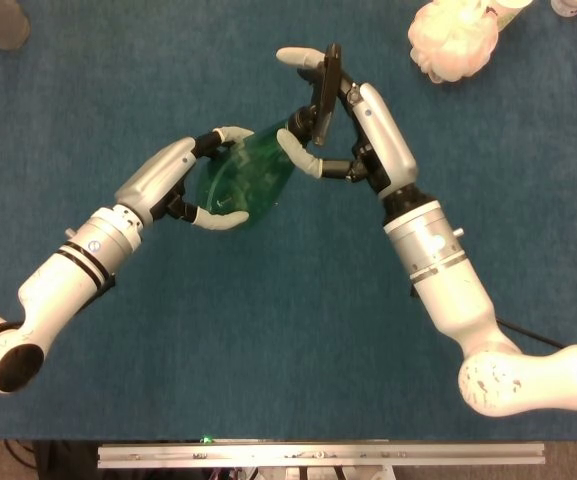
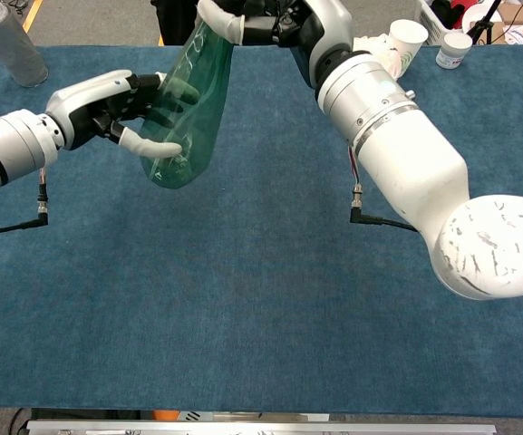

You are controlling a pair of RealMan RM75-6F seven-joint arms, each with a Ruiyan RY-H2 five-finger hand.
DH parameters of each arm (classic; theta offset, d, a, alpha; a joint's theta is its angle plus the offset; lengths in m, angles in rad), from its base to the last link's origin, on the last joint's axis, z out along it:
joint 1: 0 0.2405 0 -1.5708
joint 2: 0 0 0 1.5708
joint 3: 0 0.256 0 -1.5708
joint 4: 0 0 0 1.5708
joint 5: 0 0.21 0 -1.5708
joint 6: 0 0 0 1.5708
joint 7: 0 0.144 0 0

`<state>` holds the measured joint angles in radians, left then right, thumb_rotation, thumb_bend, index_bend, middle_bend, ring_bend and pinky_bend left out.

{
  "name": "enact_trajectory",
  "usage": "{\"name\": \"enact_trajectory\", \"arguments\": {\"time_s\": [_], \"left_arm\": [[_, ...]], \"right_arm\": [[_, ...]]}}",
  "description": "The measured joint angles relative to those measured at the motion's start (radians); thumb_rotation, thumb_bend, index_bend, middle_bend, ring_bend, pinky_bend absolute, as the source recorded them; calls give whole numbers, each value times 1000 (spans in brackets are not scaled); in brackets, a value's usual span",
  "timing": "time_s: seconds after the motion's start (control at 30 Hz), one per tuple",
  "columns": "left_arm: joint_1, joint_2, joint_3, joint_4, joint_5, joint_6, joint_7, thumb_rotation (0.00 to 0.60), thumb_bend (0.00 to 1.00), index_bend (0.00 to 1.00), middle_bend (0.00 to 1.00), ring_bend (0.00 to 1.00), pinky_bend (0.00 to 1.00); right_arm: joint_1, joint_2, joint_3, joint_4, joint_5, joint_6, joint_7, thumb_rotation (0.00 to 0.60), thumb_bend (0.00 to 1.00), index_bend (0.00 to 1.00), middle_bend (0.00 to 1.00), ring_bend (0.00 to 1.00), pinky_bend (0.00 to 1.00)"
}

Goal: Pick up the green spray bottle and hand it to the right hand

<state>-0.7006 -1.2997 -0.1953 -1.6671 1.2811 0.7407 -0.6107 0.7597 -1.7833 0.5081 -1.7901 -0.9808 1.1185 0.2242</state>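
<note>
Head view: one green spray bottle [image 1: 243, 178] is held clear of the table [image 1: 268, 340], its long axis running from the wide base, down and toward the left hand, up to the dark sprayer head at the right hand. The left hand [image 1: 183, 185] grips the base, its fingers [image 1: 230, 133] wrapped over and under the body. The right hand [image 1: 343, 125] holds the neck end, one of its fingers curled across the narrow green shoulder and others lying along the dark head. Both hands touch the bottle; neither is nearer. One pale bath puff [image 1: 455, 38] lies well beyond the right hand. Chest view: the bottle hangs tilted, base lowest, between the two hands. The left hand's fingers close round the lower body; the right hand holds the top at the frame's upper edge, its closure partly cut off. Two white cups [image 2: 406, 41] stand behind the right arm, and one grey cylinder [image 2: 7, 41] beyond the left hand. Judgement: the transfer turns on the left hand letting go.
</note>
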Motion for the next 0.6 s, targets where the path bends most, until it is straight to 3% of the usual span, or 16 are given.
{"name": "enact_trajectory", "arguments": {"time_s": [0.13,0.27,0.33,0.47,0.6], "left_arm": [[-1,3,2,2,13,-2,-16,600,222,86,53,6,297],[1,3,1,7,24,4,-36,589,222,56,6,0,223],[0,6,2,9,29,3,-42,548,222,41,0,0,186],[-2,14,3,9,37,-3,-58,400,215,6,0,0,133],[-4,19,8,10,51,-5,-68,348,205,0,0,0,112]], "right_arm": [[0,1,0,2,2,-2,0,600,406,300,192,74,48],[0,3,0,3,1,-3,1,600,406,300,192,74,48],[0,4,1,2,-1,-3,1,600,406,300,192,74,48],[-2,7,2,1,0,-2,1,600,406,300,192,74,48],[-3,9,5,2,4,-2,2,600,406,300,192,82,48]]}}
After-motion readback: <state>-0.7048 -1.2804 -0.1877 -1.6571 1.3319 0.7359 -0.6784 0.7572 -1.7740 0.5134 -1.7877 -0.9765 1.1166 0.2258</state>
